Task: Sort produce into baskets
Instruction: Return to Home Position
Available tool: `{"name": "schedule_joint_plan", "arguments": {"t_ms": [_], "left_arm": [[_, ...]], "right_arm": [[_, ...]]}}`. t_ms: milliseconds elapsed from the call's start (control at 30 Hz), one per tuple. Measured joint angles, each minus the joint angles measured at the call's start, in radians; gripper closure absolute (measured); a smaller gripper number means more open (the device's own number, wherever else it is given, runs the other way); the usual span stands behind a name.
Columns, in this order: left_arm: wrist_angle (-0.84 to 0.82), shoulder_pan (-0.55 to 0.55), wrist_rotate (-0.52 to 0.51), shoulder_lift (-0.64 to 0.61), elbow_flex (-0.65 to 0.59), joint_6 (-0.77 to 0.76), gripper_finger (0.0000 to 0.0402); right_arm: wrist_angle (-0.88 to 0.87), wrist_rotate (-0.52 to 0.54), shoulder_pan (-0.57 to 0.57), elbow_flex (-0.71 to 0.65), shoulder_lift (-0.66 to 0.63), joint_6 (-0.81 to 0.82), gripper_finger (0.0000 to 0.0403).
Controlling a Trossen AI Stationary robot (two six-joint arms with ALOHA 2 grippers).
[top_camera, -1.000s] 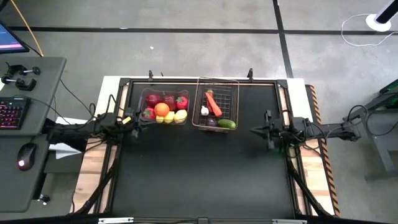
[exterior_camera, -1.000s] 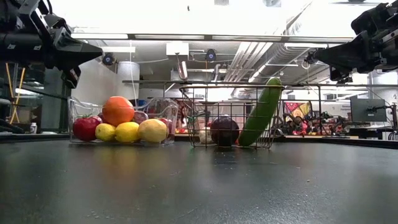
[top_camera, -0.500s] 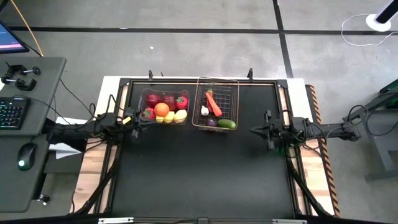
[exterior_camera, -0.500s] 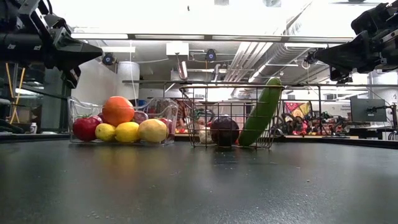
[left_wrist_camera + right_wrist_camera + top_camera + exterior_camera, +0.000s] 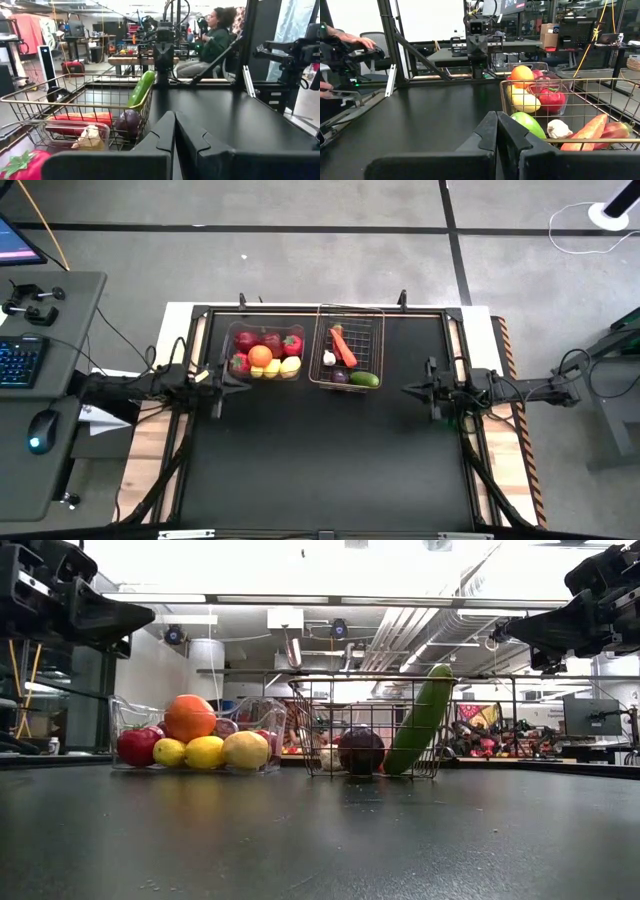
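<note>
A keyboard (image 5: pixel 20 360) and mouse (image 5: pixel 38 430) lie on a side desk (image 5: pixel 75 330).

floor (image 5: pixel 300 260): grey, black lines | desk (image 5: pixel 60 310): keyboard (image 5: pixel 18 362), mouse (image 5: pixel 38 430) | ceiling (image 5: pixel 300 565): bright lights

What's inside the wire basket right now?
The wire basket holds a carrot, garlic, a purple eggplant and a cucumber leaning on its wall. A reddish-orange vegetable beneath the carrot is partly covered. The left gripper and right gripper hang outside it, shut.
</note>
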Motion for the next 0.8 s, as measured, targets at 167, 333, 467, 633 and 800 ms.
{"name": "schedule_joint_plan", "arguments": {"t_ms": [167,333,467,633,800], "left_arm": [[-0.003,-0.004,0.000,0.000,0.000,-0.009,0.0401],[-0.002,-0.008,0.001,0.000,0.000,-0.052,0.0401],[-0.001,-0.008,0.001,0.002,0.000,-0.062,0.0401],[-0.001,-0.008,0.001,0.003,0.000,-0.063,0.0401],[-0.001,-0.008,0.001,0.003,0.000,-0.063,0.0401]], "right_arm": [[0.000,0.000,0.000,0.000,0.000,0.000,0.0402],[0.000,0.000,0.000,0.000,0.000,0.000,0.0402],[0.000,0.000,0.000,0.000,0.000,0.000,0.0402],[-0.001,0.000,0.000,0.000,0.000,0.000,0.0402],[-0.001,0.000,0.000,0.001,0.000,0.000,0.0402]]}}
